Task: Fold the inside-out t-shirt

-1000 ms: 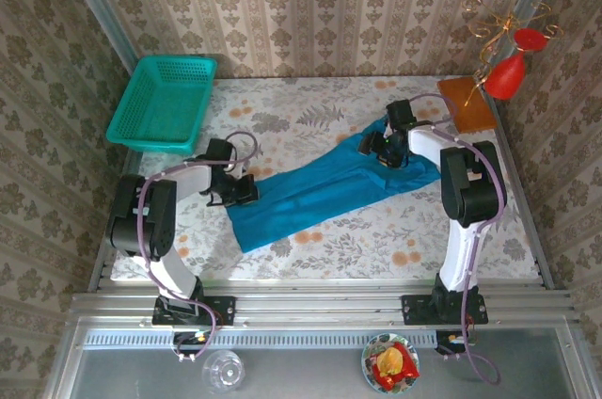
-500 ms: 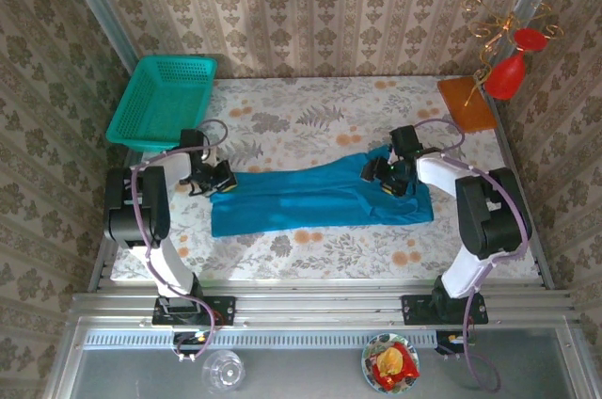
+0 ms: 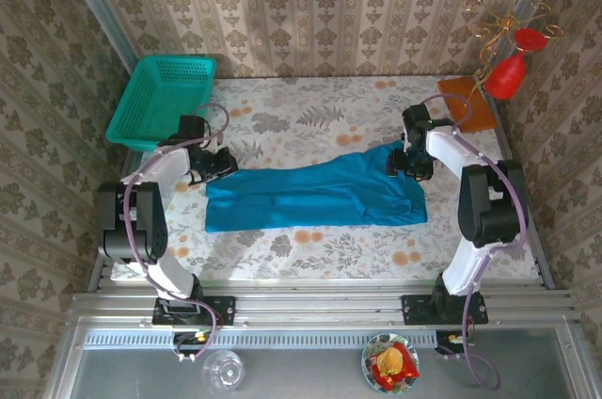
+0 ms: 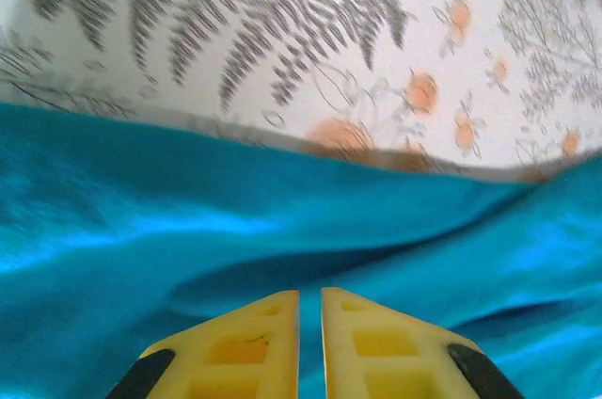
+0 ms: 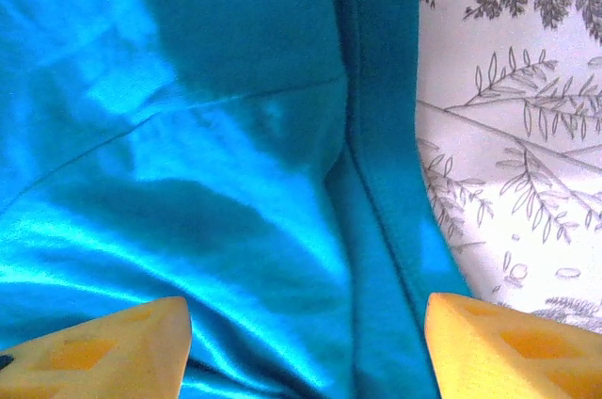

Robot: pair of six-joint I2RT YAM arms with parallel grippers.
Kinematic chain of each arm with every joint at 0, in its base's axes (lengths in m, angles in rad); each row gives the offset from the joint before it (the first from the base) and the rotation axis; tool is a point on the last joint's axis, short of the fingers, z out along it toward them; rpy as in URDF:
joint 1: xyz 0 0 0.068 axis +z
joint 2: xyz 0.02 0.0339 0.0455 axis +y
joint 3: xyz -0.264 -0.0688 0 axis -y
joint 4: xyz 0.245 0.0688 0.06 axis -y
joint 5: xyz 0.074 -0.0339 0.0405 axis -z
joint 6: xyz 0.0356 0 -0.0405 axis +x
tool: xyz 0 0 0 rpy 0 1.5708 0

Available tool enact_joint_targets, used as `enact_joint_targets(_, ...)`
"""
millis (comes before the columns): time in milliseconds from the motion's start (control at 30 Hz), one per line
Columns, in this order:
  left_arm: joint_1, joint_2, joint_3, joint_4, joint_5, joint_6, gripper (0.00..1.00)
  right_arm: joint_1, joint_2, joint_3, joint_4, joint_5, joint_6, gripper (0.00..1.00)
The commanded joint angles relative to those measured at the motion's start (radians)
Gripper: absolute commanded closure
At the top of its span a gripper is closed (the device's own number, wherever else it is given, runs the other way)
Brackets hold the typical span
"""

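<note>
T-shirt (image 3: 315, 197) flat | basket (image 3: 162, 103) far-left | left tool (image 4: 310, 300) nearly closed, right tool (image 5: 306, 310) wide, both empty

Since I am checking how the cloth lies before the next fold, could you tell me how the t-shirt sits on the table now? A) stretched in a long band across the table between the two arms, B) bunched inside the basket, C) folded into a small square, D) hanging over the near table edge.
A: the t-shirt lies as a long band between the left hand and the right hand.
</note>
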Motion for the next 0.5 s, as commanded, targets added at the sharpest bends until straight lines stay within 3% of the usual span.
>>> enact_joint_targets(0, -0.037, -0.008, -0.060, -0.073, -0.038, 0.013, 0.85, -0.002, 0.083, 0.085, -0.135, 0.017, -0.131, 0.31)
enact_joint_targets(467, -0.052, 0.006, -0.140, -0.038, -0.084, -0.006, 0.86, -0.043, 0.218, 0.165, -0.243, -0.013, -0.242, 0.29)
